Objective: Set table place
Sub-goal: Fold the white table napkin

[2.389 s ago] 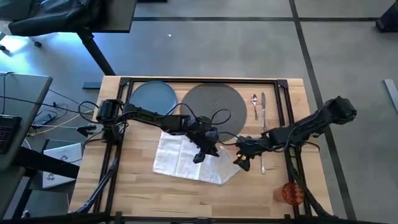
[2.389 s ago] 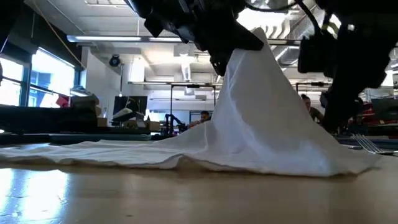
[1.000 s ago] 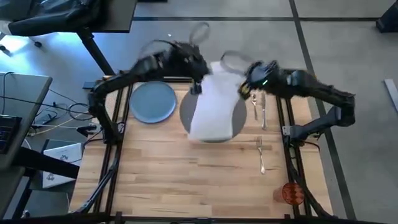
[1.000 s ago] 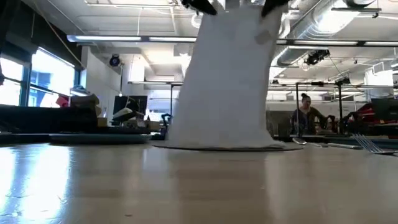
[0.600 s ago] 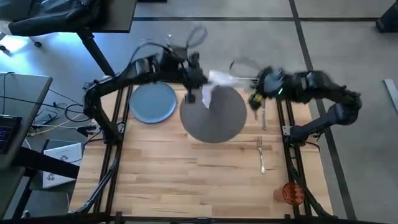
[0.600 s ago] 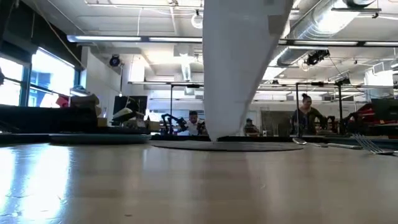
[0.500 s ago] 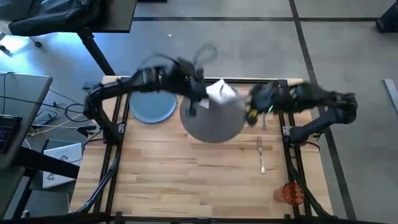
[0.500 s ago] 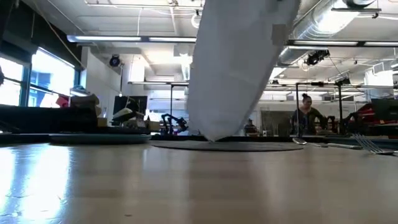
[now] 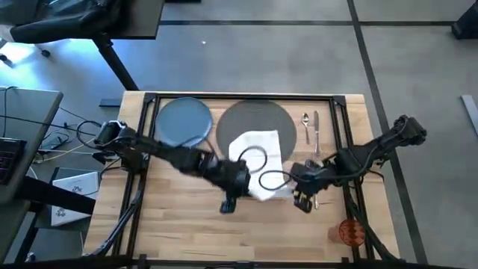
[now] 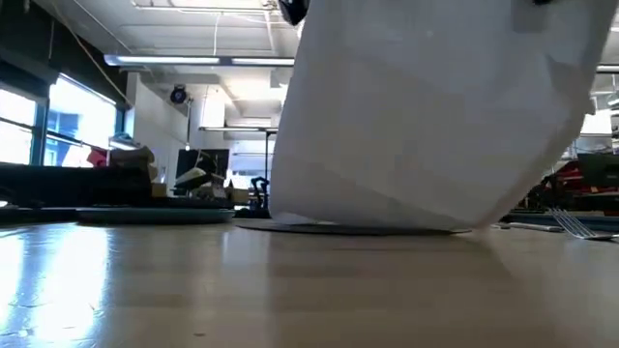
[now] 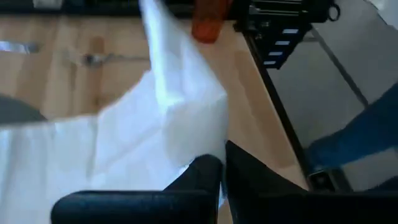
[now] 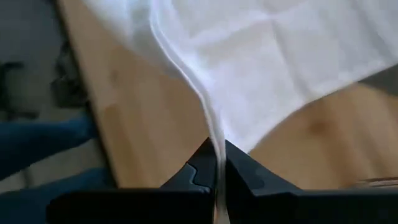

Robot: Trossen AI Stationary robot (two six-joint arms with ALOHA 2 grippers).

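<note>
The white napkin [image 9: 258, 158] stretches from the round dark grey mat [image 9: 254, 118] toward the table's near edge. Its far part lies on the mat [image 10: 368, 228] and its near part is raised. My left gripper [image 9: 227, 203] and my right gripper [image 9: 302, 200] are both shut on that near part, left and right of it. The blue plate [image 9: 183, 121] lies left of the mat, the spoon [image 9: 305, 125] and knife [image 9: 317, 128] right of it. The orange cup [image 9: 349, 232] stands near the front right corner. Fork tines [image 10: 576, 224] show in the low view. My left gripper pinches the napkin's near left corner [image 11: 202, 146] between its two fingers; one layer or several, I cannot tell. The cloth rises to the fingers, clear of the wood, and slopes down to the mat. My right gripper pinches the napkin's near right edge [image 12: 214, 142] between its two fingers, the edge running straight into them. The cloth there is held up off the table and spreads away toward the mat.
The black metal frame [image 9: 340, 119] runs round the table [image 9: 187, 228], with bare wood toward the near edge. A grey desk [image 9: 22, 149] with cables stands left of the table. The room behind shows in the low view.
Both grippers have come from high over the table's far edge down toward its near edge, carrying the napkin. The napkin hung straight below them over the mat; now it is spread out, its far part on the mat and its near part held up.
</note>
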